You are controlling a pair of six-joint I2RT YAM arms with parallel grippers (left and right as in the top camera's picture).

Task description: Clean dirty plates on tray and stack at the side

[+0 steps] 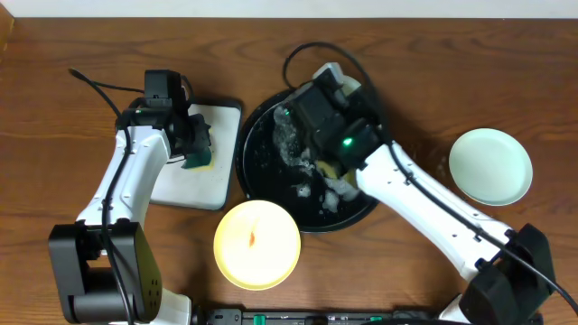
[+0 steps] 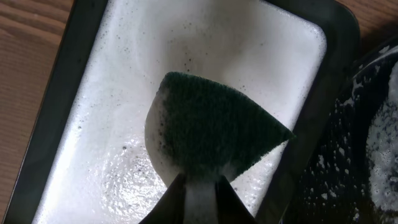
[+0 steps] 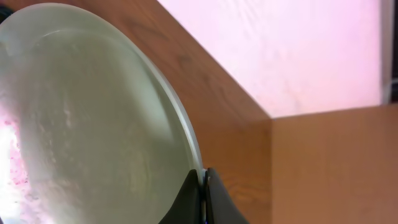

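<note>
My right gripper [image 1: 307,135] is shut on the rim of a pale mint-green plate [image 1: 289,143] and holds it tilted on edge over the black tray [image 1: 257,176]. The right wrist view shows the wet plate [image 3: 93,124] with my fingers [image 3: 204,177] pinching its rim. A pale yellow plate [image 1: 257,244] with a small red-orange smear lies in front of the tray. A second mint-green plate [image 1: 490,165] lies at the right. My left gripper [image 1: 194,143] is shut on a green sponge [image 2: 211,130] over the white tray [image 2: 112,93].
The white dark-rimmed rectangular tray [image 1: 194,185] is covered in soapy water. Foam lumps [image 1: 330,188] and droplets lie in the black tray, whose edge shows in the left wrist view [image 2: 348,155]. Cables run behind both arms.
</note>
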